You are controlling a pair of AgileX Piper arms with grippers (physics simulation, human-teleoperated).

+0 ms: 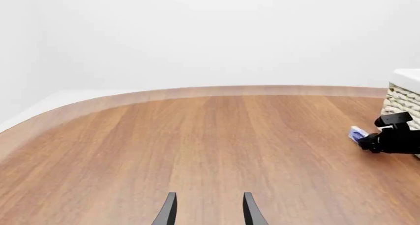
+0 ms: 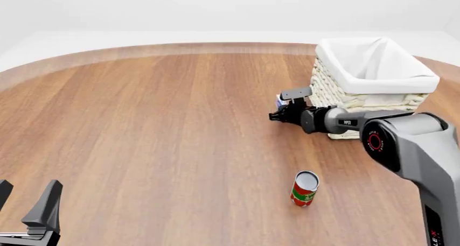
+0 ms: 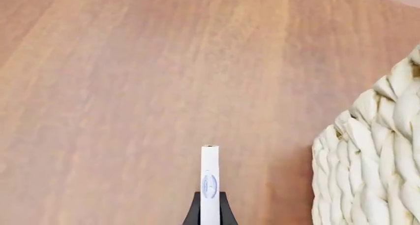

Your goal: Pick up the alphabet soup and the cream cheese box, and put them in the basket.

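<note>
The cream cheese box (image 2: 280, 101) is a tiny white and blue box held edge-on between the fingers of my right gripper (image 2: 280, 112). It is just left of the basket (image 2: 374, 84), low over the table. The right wrist view shows the box (image 3: 209, 180) as a thin white slab clamped by the dark fingers (image 3: 193, 212), with the woven basket wall (image 3: 374, 161) close beside it. My left gripper (image 2: 27, 195) is open and holds nothing at the near left edge; its fingers (image 1: 169, 208) point over bare wood. The alphabet soup is the red-and-green can standing on the table.
A red-and-green labelled can (image 2: 305, 188) stands upright in front of the basket, nearer to me. The left wrist view catches the right gripper (image 1: 367, 141) with the box (image 1: 357, 133) beside the basket (image 1: 402, 99). The table's curved far edge (image 2: 180, 48) runs behind.
</note>
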